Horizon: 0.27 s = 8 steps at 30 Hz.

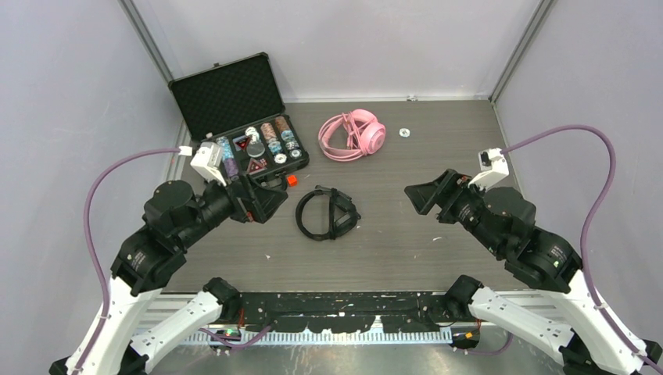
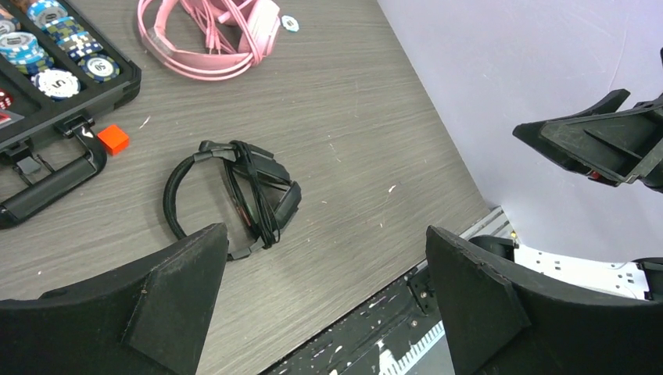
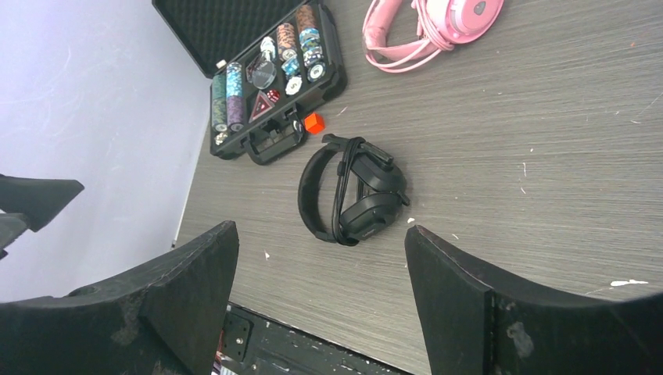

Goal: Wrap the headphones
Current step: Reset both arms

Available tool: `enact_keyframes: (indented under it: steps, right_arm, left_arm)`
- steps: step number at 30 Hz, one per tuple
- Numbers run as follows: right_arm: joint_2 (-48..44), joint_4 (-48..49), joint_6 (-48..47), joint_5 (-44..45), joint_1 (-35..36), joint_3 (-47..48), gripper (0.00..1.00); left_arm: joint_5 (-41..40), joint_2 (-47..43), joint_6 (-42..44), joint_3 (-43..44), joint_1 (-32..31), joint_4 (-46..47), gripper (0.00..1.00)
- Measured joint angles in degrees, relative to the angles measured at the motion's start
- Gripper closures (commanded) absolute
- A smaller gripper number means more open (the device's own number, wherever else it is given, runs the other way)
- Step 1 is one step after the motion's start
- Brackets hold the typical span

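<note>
The left gripper (image 1: 275, 201) is held above the near left of the table (image 1: 438, 156), its jaws spread wide and nothing between them. Just behind it an open case (image 1: 227, 94) of chips (image 1: 275, 129) is seen, with a small orange block (image 1: 292, 180) close to its handle. These are likely to crowd any reach made from the left.

The black headphones (image 1: 327, 213) are laid flat near the table's middle, between the two arms. A thin black cable (image 2: 254, 187) is seen wound across the band and cups. They are judged light. The band is taken to be stiff and the best place for a hold, the cups padded, and the cable limp and easily snagged.

Farther back, the pink headphones (image 1: 353, 134) are laid flat, with the pink cable (image 2: 215, 19) gathered on them; how tightly cannot be told. Their glossy shell is expected to slip, so the band is preferred there too.

A round token (image 1: 404, 132) is set just right of them. The right gripper (image 1: 421, 195) is likewise held wide apart and empty.
</note>
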Motion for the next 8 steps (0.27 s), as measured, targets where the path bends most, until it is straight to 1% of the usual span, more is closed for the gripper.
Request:
enact_keyframes:
  steps: [8]
  right_arm:
    - [-0.76, 0.92, 1.42, 0.0, 0.0, -0.48, 0.18]
  left_arm:
    - [-0.07, -0.24, -0.11, -0.79, 0.0, -0.59, 0.0]
